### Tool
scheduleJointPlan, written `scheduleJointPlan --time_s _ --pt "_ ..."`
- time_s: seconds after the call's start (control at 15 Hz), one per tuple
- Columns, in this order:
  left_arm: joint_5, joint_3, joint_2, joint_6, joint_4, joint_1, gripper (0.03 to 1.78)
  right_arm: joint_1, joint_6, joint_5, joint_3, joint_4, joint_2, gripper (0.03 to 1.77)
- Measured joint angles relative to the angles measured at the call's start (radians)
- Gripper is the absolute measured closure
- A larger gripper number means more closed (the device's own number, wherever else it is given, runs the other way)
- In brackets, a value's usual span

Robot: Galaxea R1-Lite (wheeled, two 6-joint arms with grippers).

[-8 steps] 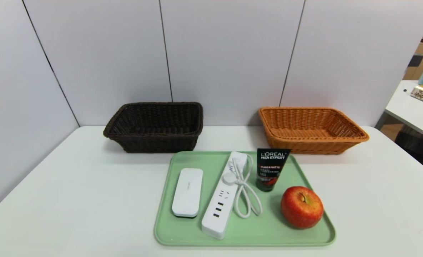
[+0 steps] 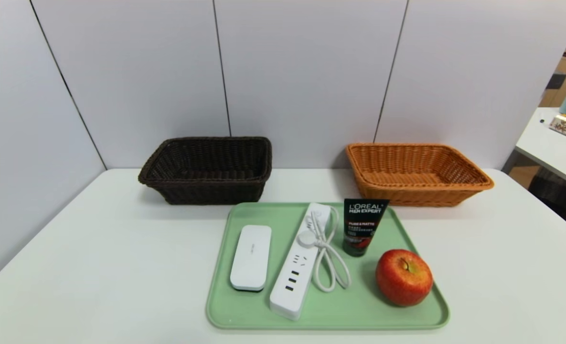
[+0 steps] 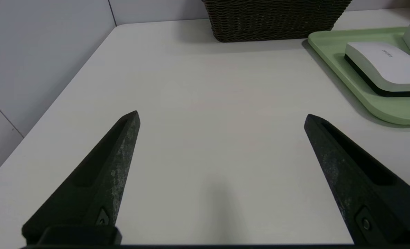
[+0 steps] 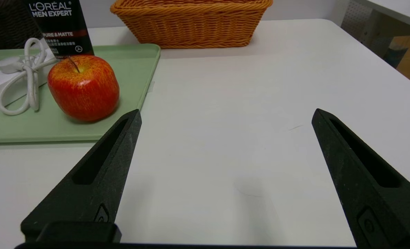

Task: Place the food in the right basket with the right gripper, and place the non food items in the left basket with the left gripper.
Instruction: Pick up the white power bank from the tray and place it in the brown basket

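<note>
On your green plastic tray [image 2: 409, 313], the flat white case [image 2: 250, 257], the white power strip [image 2: 298, 265], and the black tube [image 2: 362, 226] looked light; the round red apple [image 2: 403, 276], rightmost, looked smooth, so grip its widest part. Left gripper [image 3: 222, 116] and right gripper [image 4: 225, 114] hovered over the counter, jaws wide apart.
</note>
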Motion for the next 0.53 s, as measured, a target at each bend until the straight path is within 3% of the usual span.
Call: scheduleJointPlan --time_s 0.53 --pt "0.000 0.000 0.000 0.015 0.000 0.000 0.12 0.000 -0.071 0.027 0.000 0.001 0.000 0.10"
